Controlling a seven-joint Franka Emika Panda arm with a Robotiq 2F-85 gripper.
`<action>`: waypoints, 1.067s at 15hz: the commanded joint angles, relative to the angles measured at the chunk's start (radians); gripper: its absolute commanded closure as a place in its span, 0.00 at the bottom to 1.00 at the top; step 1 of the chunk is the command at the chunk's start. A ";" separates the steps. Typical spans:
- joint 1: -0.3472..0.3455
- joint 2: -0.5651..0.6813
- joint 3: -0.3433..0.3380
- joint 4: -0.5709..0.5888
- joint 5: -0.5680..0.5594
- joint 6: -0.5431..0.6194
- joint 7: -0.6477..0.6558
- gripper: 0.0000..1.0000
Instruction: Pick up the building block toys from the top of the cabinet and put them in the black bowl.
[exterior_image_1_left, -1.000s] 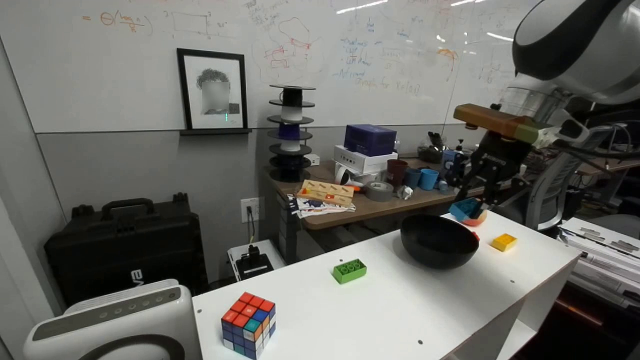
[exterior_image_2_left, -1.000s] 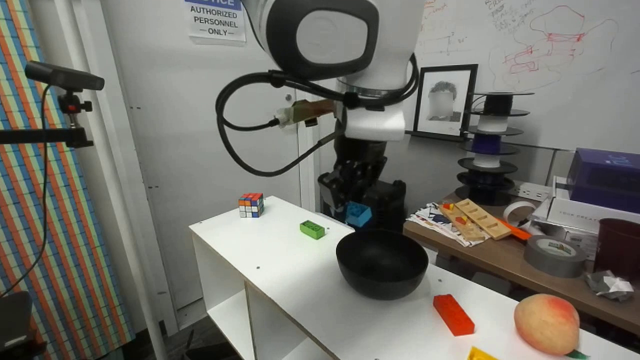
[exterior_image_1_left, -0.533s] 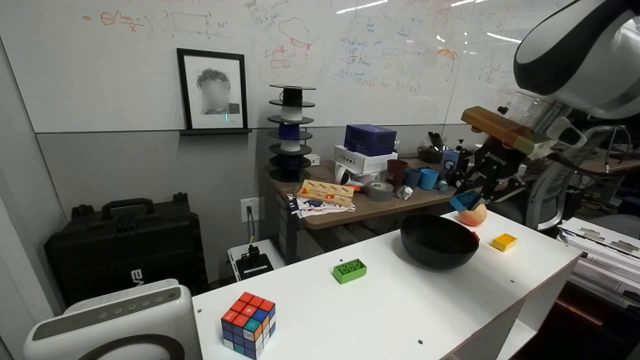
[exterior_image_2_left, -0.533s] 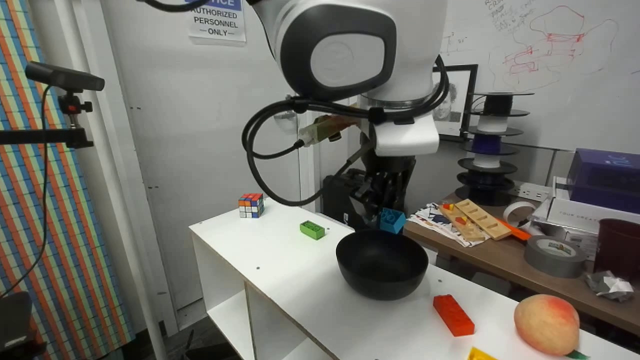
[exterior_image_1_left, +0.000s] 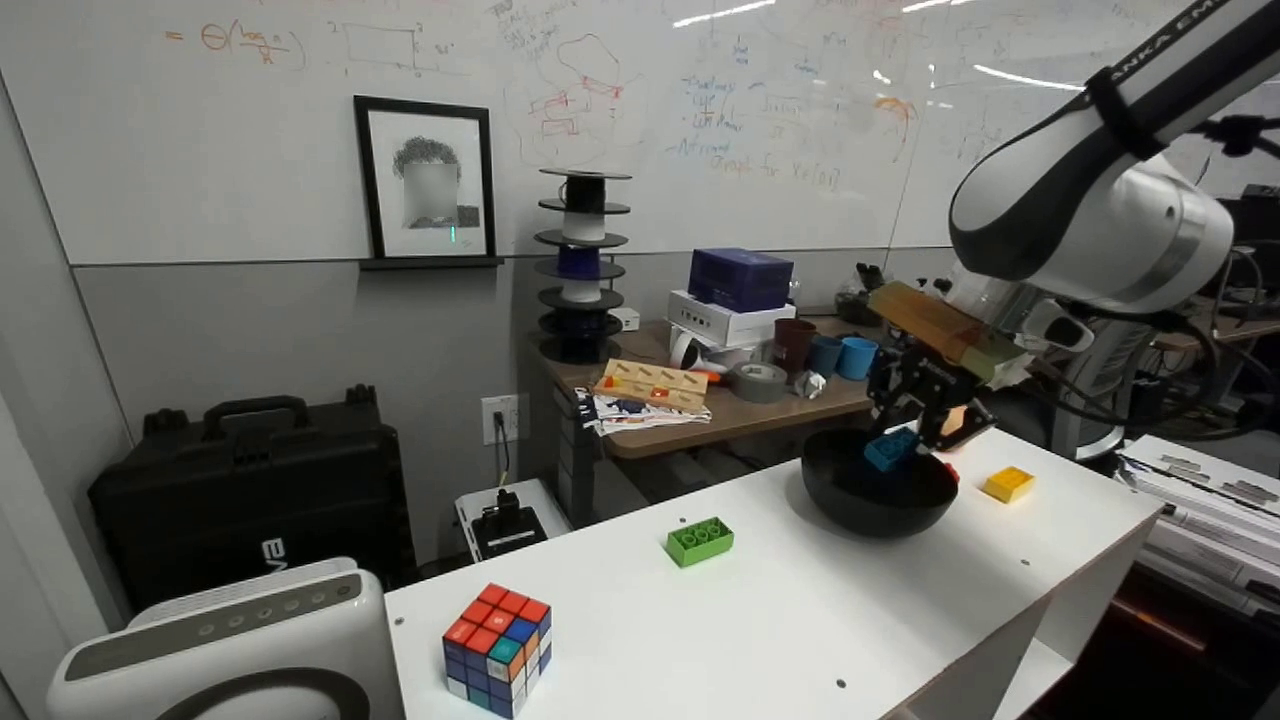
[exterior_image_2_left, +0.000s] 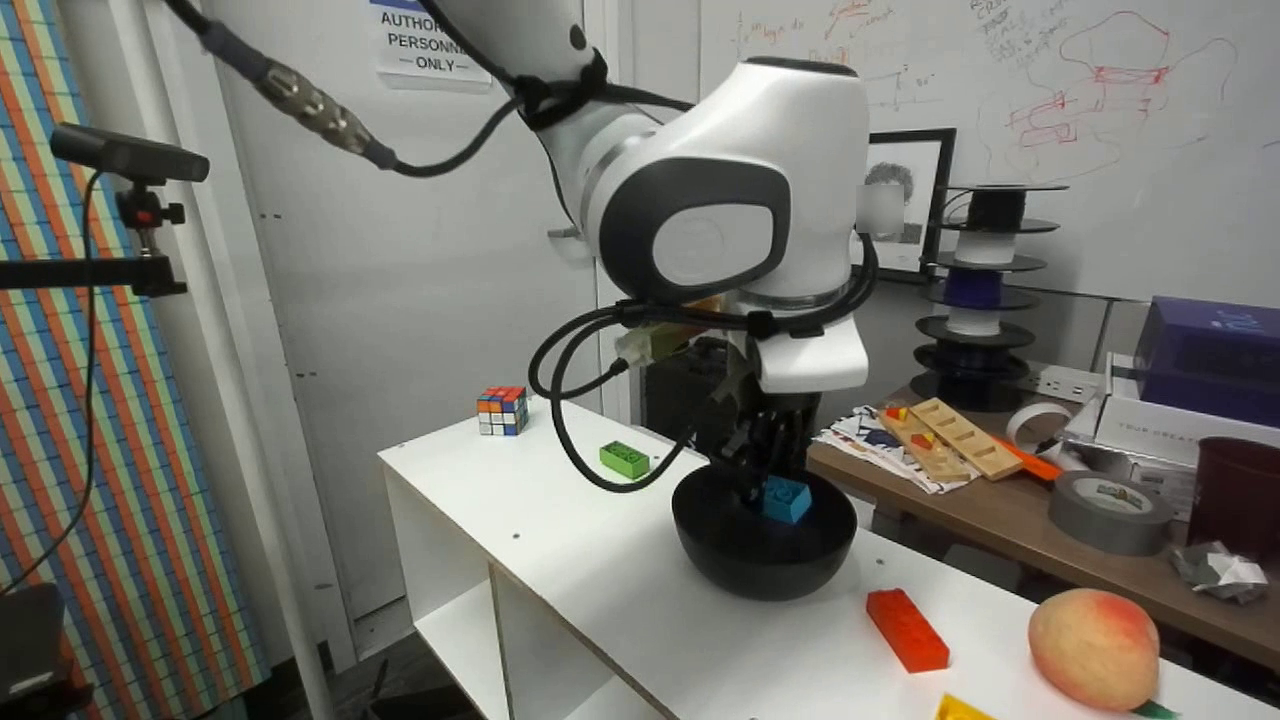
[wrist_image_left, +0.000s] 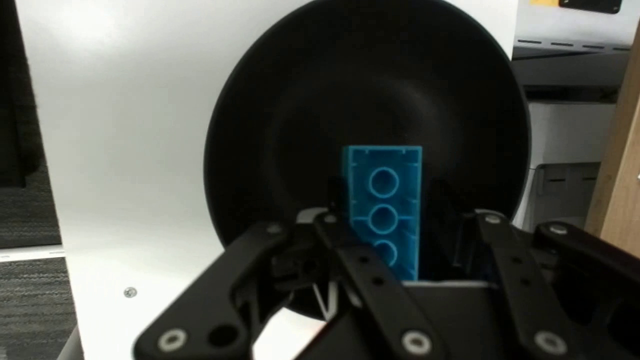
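A green block (exterior_image_1_left: 699, 543) lies on the cabinet (exterior_image_1_left: 780, 620), left of the black bowl (exterior_image_1_left: 875, 507) in an exterior view, where the hand (wrist_image_left: 389, 196) straddles a blue block (exterior_image_1_left: 888, 452) at the mouth, likely for a soft drop, whether gripped or freed unclear, a yellow block (exterior_image_1_left: 1008, 484) farther right.

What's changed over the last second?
The end effector moved across and down, bringing the blue rectangular plastic block from above the rim of the wide round black bowl to inside that rim, as seen in both exterior views. Can't tell whether it's been let go.
Unmoved: the bowl, green rectangular plastic block, yellow rectangular plastic block, red rectangular plastic block, multicoloured puzzle cube.
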 joint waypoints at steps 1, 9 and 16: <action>0.019 0.021 -0.015 0.044 -0.026 0.003 0.009 0.22; 0.138 -0.115 0.084 -0.009 -0.077 -0.037 -0.056 0.00; 0.262 0.038 0.077 0.054 -0.087 0.020 0.079 0.00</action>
